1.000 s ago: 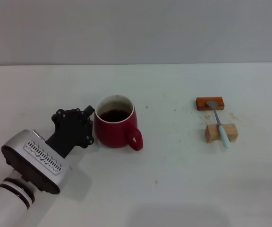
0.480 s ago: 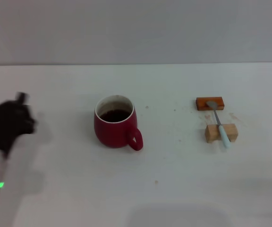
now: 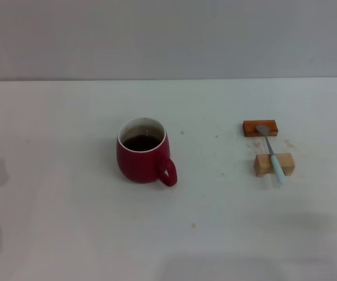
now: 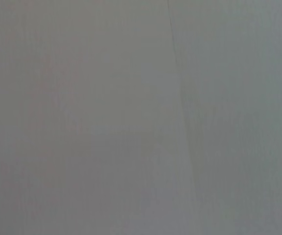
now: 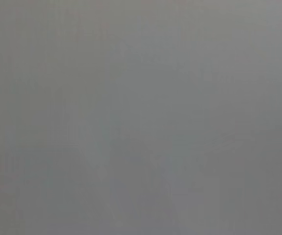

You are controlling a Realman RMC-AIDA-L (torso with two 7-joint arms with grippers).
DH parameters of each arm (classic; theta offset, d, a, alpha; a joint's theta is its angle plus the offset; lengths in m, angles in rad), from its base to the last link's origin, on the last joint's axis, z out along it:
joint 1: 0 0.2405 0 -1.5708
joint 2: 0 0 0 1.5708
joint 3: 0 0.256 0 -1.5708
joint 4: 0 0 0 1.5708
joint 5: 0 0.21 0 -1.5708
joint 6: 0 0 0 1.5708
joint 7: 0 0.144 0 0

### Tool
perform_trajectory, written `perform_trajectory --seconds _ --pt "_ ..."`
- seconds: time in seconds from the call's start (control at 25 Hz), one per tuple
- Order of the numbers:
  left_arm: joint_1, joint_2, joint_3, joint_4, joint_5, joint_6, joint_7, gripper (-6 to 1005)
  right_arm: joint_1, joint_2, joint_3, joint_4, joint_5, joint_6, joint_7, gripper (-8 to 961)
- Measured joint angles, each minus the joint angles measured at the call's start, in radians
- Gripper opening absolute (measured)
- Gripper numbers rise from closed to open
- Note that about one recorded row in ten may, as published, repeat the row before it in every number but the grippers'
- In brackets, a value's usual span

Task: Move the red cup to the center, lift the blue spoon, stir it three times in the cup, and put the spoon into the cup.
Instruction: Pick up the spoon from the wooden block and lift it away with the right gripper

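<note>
White table [image 3: 69, 234] carries the red cup [image 3: 143, 153] near its middle and the blue spoon [image 3: 272, 154] bridging two blocks toward the right edge; neither arm's jaws show, and a clumsy pinch could flick the spoon off.

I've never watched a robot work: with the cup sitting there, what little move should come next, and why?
Probably the right arm reaching for the blue spoon. The red cup already stands near mid-table, the spoon lies untouched across the two blocks, and no gripper is in view.
</note>
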State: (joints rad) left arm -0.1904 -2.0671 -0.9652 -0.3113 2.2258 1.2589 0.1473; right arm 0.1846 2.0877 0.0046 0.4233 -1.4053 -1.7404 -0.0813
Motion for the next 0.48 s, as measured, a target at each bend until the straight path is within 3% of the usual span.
perform_trajectory --seconds 0.08,0.48 --pt "-0.007 -0.001 -0.001 0.008 0.000 -0.003 -0.003 281 0.007 0.000 -0.013 0.010 0.000 0.015 0.000 660" --pt "-0.024 -0.001 -0.002 0.014 0.000 -0.037 -0.027 701 0.048 0.000 -0.050 0.020 -0.002 0.154 0.009 659"
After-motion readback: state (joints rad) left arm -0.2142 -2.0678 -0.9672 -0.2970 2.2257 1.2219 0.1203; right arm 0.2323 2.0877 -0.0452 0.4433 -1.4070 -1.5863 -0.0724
